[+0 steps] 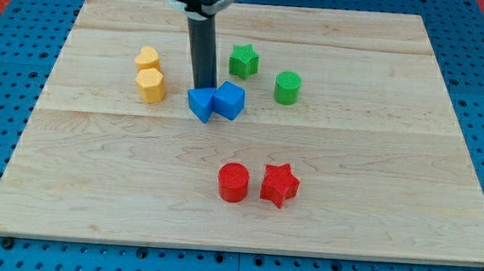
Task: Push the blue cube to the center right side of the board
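Observation:
The blue cube (230,100) sits a little left of the board's middle, touching a second blue block (201,104) on its left. My tip (202,87) comes down from the view's top and stands just behind that second blue block, at its upper edge and to the upper left of the cube. The rod hides part of the board behind it. The wooden board (395,146) stretches to the view's right of the cube.
A green star (244,60) and a green cylinder (287,87) lie above and right of the cube. A yellow heart (147,59) and a yellow hexagon (151,85) lie to the left. A red cylinder (233,183) and a red star (279,185) lie below.

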Robot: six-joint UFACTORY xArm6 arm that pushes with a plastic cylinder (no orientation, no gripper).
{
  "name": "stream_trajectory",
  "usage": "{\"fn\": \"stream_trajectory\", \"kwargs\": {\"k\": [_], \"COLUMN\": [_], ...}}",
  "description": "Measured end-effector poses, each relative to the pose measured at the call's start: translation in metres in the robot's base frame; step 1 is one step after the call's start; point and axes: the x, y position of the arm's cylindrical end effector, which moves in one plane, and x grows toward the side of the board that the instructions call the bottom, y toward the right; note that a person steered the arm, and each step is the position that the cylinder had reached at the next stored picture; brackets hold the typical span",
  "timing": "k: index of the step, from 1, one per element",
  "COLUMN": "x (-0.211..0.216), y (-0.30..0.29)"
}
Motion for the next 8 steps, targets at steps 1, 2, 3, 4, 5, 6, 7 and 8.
{"fn": "stream_trajectory", "kwargs": {"k": [1,2,3,4,5,6,7,8], "x": [0.018,0.024,0.024,0.002,0.003,-0.004,-0.017,-0.015], "y": [-0.03,-0.036,0.008,0.084,0.156,0.185,0.189,0.257]}}
